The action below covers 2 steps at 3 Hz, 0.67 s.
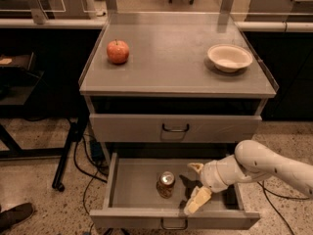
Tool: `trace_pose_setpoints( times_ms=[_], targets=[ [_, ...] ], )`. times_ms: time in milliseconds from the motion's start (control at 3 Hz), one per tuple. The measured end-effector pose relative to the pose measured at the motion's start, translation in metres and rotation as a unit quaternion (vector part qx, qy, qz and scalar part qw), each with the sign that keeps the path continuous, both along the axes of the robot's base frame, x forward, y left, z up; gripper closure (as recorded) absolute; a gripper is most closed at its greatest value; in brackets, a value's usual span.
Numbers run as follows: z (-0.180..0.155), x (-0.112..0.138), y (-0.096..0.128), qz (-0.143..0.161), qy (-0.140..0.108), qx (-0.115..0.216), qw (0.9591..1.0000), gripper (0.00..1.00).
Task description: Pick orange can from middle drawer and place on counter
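Can (pixel 166 184): upright, long axis vertical, silver lid with pull-tab facing up; stands on the floor of the pulled-out drawer (pixel 134 180), near its middle, clear of the walls

End effector (pixel 196 184): inside the drawer, just right of the can, reaching in from the right on a white arm (pixel 264 166); fingers (pixel 199 199) spread wide, one toward the drawer's back, one toward its front; gap open toward the can; nothing held, no contact with the can

Surface (pixel 171 62): grey cabinet top; carries a red apple (pixel 118 51) at left and a pale bowl (pixel 230 58) at right, well apart

Upper drawer (pixel 127 127): closed
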<state>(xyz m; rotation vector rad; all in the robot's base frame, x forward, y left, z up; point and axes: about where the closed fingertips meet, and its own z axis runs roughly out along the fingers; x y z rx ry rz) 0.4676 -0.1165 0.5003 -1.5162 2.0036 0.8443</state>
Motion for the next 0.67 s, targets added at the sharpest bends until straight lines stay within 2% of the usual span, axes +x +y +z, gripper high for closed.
trace_pose_setpoints(
  times_ms=[667],
  targets=[
    [-0.027, 0.035, 0.014, -0.024, -0.034, 0.021, 0.9989, 0.00]
  ],
)
